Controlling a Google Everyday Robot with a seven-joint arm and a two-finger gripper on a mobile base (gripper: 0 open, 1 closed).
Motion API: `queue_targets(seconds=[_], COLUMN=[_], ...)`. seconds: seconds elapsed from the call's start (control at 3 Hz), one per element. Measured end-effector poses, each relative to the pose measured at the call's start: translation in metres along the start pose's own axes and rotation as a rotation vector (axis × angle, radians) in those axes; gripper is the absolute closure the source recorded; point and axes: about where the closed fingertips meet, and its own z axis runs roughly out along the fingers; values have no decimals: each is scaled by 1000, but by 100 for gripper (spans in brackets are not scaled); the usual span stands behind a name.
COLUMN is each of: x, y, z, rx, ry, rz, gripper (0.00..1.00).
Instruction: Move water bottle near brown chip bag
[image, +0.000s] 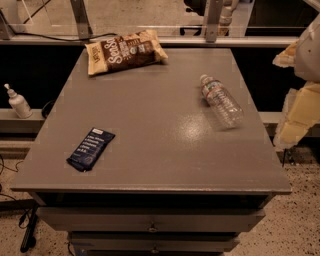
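The water bottle (221, 100) lies on its side on the right part of the grey table (150, 160), white cap pointing to the back left. The brown chip bag (125, 51) lies flat at the table's back left, well apart from the bottle. My gripper (296, 90) is at the right edge of the view, beside the table's right edge and to the right of the bottle, not touching it. Part of the gripper is cut off by the frame.
A small dark blue bar wrapper (91, 149) lies at the table's front left. A white pump bottle (18, 102) stands on a ledge left of the table. Drawers (150, 227) are below the tabletop. A rail and glass panel run behind the table.
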Motion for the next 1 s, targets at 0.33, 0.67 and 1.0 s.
queue_targets(seconds=[0.33,0.67,1.0], x=[0,-14,-31], y=[0,-19,-55], z=[0,12,41], rx=[0,32,77], ry=[0,-23,-46], rz=[0,19,82], gripper=[0,0,0])
